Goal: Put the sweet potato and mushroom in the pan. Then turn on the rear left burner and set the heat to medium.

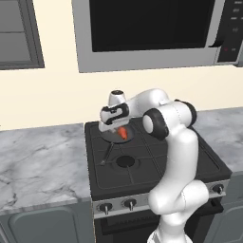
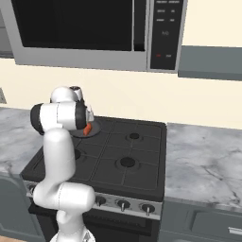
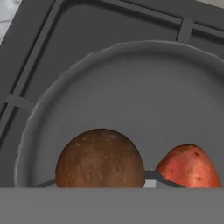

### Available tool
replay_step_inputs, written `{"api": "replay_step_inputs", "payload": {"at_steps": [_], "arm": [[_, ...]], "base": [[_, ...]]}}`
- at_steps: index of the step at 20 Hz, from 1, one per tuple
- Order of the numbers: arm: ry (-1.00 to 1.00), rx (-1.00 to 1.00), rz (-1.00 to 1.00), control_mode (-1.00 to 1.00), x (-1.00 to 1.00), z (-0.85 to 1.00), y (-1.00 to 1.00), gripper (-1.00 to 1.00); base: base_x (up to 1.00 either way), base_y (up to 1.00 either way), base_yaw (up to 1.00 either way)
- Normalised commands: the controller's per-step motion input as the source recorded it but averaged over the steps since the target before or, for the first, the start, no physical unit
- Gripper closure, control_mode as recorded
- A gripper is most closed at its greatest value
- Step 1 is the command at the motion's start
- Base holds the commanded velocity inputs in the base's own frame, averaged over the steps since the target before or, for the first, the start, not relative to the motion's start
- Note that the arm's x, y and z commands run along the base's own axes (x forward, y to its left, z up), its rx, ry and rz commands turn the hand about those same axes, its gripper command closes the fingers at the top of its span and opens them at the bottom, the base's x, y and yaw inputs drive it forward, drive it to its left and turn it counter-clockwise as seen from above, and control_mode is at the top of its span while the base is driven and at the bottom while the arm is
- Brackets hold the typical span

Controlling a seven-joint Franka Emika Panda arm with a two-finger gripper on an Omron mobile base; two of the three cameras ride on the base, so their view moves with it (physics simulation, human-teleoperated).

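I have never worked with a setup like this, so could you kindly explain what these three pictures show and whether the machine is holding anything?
It is a white robot arm on a base, rendered in a simulated kitchen. Two cameras sit behind the arm, left and right; the third looks along its gripper.

The arm reaches over a black stove, flanked by marble counters, below a microwave. On the rear left burner sits the grey pan.

In the hand view, the brown-capped mushroom fills the near foreground with the orange-red sweet potato beside it, over the pan. The gripper is shut, apparently on the mushroom, though its fingertips are hidden. The stove knobs look untouched.
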Motion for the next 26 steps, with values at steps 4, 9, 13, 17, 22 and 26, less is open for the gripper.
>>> {"api": "replay_step_inputs", "payload": {"at_steps": [4,9,13,17,22,26], "arm": [[0.01,0.00,-0.01,-1.00,0.00,0.00,0.00,-1.00],[0.00,0.00,0.00,-1.00,0.00,0.00,0.00,-1.00],[-0.01,0.00,0.00,-1.00,-0.20,0.07,0.00,-1.00],[0.00,0.00,-0.02,-1.00,-0.39,0.07,0.00,-1.00],[-0.04,0.01,-0.06,-1.00,-0.69,0.25,-0.06,-1.00],[-0.05,0.01,-0.12,-1.00,-0.92,0.18,-0.06,-1.00]], "base": [[0.00,0.00,0.00],[0.00,0.00,0.00],[0.00,0.00,0.00],[0.00,0.00,0.00],[0.00,0.00,0.00],[0.00,0.00,0.00]]}}
